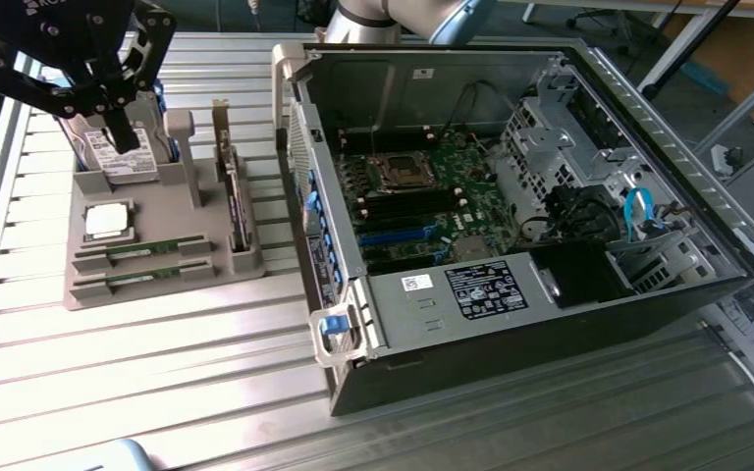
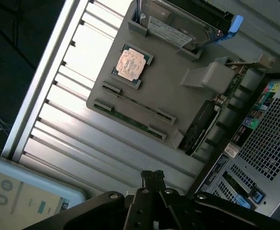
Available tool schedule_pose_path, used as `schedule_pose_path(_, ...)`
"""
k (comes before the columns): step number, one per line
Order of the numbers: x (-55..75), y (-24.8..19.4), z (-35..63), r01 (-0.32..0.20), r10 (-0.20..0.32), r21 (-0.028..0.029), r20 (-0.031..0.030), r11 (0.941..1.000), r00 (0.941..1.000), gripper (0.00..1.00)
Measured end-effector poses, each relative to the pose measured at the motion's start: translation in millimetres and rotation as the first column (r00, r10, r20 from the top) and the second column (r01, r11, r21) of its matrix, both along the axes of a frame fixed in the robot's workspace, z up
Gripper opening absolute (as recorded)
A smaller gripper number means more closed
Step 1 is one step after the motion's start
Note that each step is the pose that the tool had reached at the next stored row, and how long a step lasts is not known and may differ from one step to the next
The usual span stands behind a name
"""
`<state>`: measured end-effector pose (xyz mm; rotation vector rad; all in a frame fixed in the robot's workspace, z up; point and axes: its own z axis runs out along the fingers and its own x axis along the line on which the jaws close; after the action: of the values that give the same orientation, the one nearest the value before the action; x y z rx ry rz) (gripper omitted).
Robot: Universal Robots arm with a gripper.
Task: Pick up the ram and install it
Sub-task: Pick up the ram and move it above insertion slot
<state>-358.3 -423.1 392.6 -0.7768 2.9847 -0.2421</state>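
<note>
Single-arm workstation, two views. The hand (image 1: pixel 115 126) (image 2: pixel 153 176), its fingers pressed together and pinching nothing, hangs over the far end of a grey holder (image 1: pixel 168 224) on the slatted metal worktop (image 1: pixel 154 373). In the exterior view it overlaps the upright hard drive (image 1: pixel 126 160); whether the tips touch the drive cannot be told from this angle.

The ram (image 1: pixel 141 249) (image 2: pixel 136 102) lies on edge in a long slot at the near end of the holder, well apart from the hand. A second ram stick (image 1: pixel 141 278) (image 2: pixel 130 120) sits in the parallel slot just beside it. A square silver processor (image 1: pixel 106 220) (image 2: pixel 130 64) rests between the sticks and the drive. An expansion card (image 1: pixel 232 191) stands upright along the holder's edge towards the exterior view's right.

Further to the exterior view's right lies the opened computer case (image 1: pixel 410 339), its motherboard (image 1: pixel 430 191) exposed.
</note>
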Motion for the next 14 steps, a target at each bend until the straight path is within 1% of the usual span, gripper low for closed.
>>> schedule_pose_path(1,0.0,0.0,-0.1,-0.011,0.011,0.0043,0.0,0.9999,0.9999,0.1)
schedule_pose_path(5,0.0,0.0,-0.4,-0.036,0.036,0.0117,0.0003,0.9993,0.9993,0.1)
schedule_pose_path(8,0.0,0.0,-0.7,-0.05,0.05,0.0184,0.0004,0.9986,0.9987,0.1)
schedule_pose_path(10,0.0,0.0,-0.8,-0.064,0.064,0.0207,0.0006,0.9977,0.9979,0.1)
schedule_pose_path(14,0.0,0.0,-1.2,-0.092,0.092,0.0212,0.0006,0.9955,0.9957,0.1)
